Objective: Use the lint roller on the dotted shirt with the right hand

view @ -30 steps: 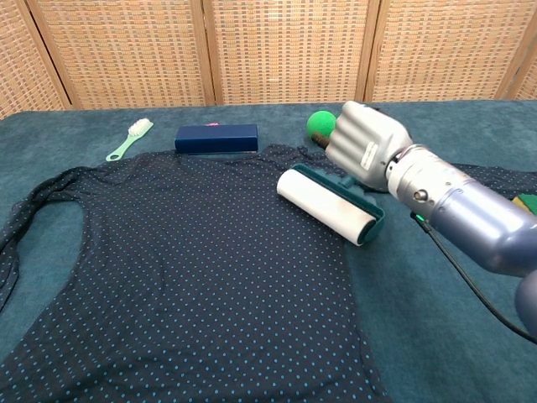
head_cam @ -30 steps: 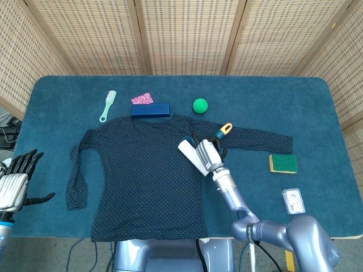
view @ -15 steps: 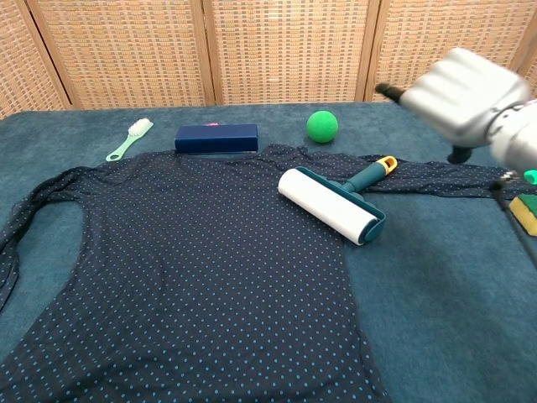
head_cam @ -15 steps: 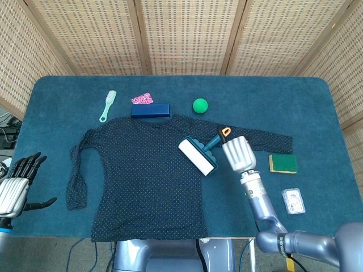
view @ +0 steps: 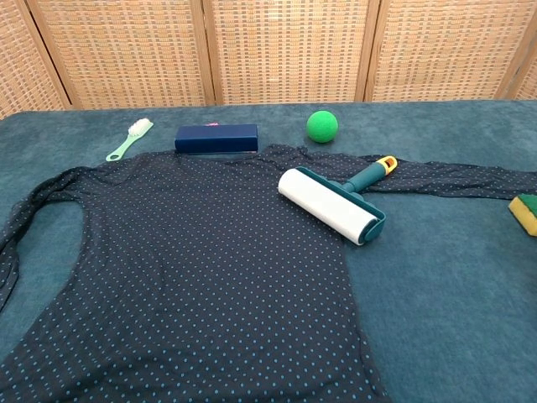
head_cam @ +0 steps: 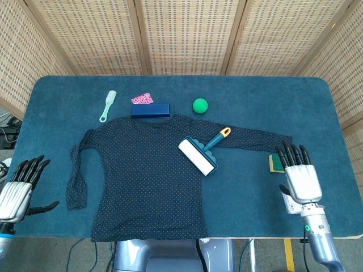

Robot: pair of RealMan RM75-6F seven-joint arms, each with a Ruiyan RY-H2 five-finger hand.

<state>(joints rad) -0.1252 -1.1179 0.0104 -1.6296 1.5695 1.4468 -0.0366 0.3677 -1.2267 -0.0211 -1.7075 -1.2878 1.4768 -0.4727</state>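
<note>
White-drummed, teal-handled lint roller (head_cam: 198, 156) lying on dotted shirt (head_cam: 142, 181); right hand (head_cam: 298, 175) empty, fingers spread; blue table (head_cam: 317, 107), wicker screens (head_cam: 181, 34).

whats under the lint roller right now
The lint roller lies on the dotted shirt, its handle over the base of the sleeve, with no hand on it. The shirt covers the table there, so anything beneath the cloth is hidden.
</note>
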